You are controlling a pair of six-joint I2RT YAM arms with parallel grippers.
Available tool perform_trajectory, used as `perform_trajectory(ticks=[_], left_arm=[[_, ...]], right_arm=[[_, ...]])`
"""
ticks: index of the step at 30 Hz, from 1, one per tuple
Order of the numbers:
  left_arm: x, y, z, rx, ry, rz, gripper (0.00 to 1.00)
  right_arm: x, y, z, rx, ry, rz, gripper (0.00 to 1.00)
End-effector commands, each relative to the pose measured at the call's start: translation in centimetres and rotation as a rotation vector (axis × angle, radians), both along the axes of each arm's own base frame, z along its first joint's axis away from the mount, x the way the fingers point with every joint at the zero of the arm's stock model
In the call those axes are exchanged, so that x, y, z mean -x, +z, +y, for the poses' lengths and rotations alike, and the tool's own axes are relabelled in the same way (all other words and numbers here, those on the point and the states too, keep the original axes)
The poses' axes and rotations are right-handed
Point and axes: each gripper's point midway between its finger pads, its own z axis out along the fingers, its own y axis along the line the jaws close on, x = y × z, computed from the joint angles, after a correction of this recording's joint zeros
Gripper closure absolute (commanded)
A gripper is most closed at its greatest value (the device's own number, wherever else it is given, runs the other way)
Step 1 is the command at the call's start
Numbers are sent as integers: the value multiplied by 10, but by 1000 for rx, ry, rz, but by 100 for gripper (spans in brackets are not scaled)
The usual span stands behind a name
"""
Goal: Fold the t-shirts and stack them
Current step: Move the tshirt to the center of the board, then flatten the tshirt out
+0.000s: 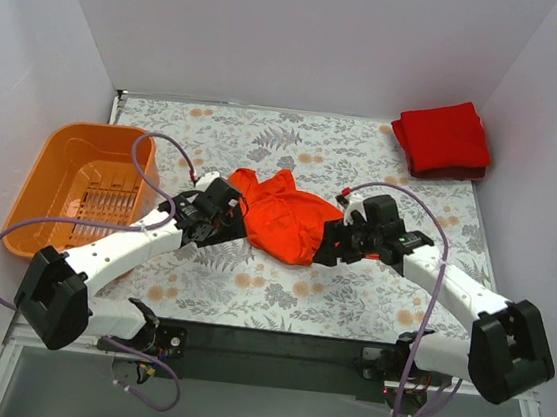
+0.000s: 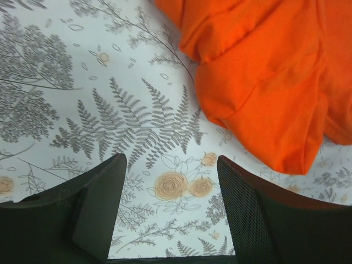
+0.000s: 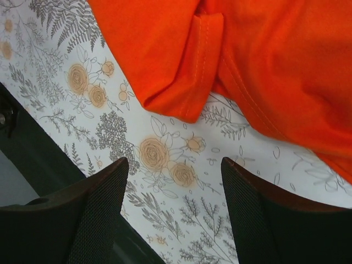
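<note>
Nearest the top camera, the left arm [image 1: 113, 250] and the right arm [image 1: 452, 279] reach from their bases toward the middle of the desk [image 1: 279, 289], which is covered in a grey fern and pale orange rose print. An orange plastic basket [image 1: 48, 157] sits at the desk's left edge, well apart from the cloth.

The bright orange-red t-shirt [image 1: 282, 219] lies crumpled at the middle of the desk, between the two grippers. The deeper red t-shirt [image 1: 443, 137] rests folded in the far right corner.

The left gripper [image 2: 171, 159] sits at the orange shirt's left side. Its jaws stand apart over bare print, and a hem lies just ahead of them. The right gripper [image 3: 175, 160] sits at the shirt's right side, jaws likewise apart and holding nothing, with a stitched sleeve edge just beyond its fingertips.
</note>
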Motion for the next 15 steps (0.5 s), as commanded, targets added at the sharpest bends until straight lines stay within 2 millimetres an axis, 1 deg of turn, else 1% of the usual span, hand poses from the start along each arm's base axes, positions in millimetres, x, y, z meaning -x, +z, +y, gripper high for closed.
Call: perform_trajectory(ticks=[1,2,3,4,5,6,7,8,10,11,12,13,14,15], left_arm=[[-15,5,28,-65,55,-51,34],[-17,6,31,-63,58,-55,34],[-21,7,33,-55,58,-68,34],[-24,8,38,-55,70,-78,34],[-27,13,41,-60,53,-105,34],[-29,16,43,-66,48,-121,34],[-29,14,47,-81,43,-131,34],[-33,21,49,-88,18,-177,34],[-35,23,57,-119,16,-226,34],[-35,18,61,-139,0,-247,34],[-35,23,64,-137,0,-282,34],[-34,22,68,-145,3,-298,34],[-33,17,70,-145,2,-315,35],[-32,20,72,-142,0,-342,35]], right_arm=[[-40,35,35,-81,52,-156,26],[-48,29,40,-73,58,-154,28],[-52,28,44,-72,75,-160,28],[-62,37,51,-85,86,-183,29],[-68,28,57,-80,97,-170,30],[-72,28,63,-91,110,-171,31],[-81,33,70,-104,113,-182,33],[-87,24,75,-101,117,-157,38],[-93,21,86,-125,135,-135,39],[-102,17,93,-128,139,-121,43],[-104,13,96,-129,142,-108,43],[-109,11,99,-130,140,-101,43],[-115,4,103,-126,138,-85,45],[-120,3,105,-128,132,-88,46]])
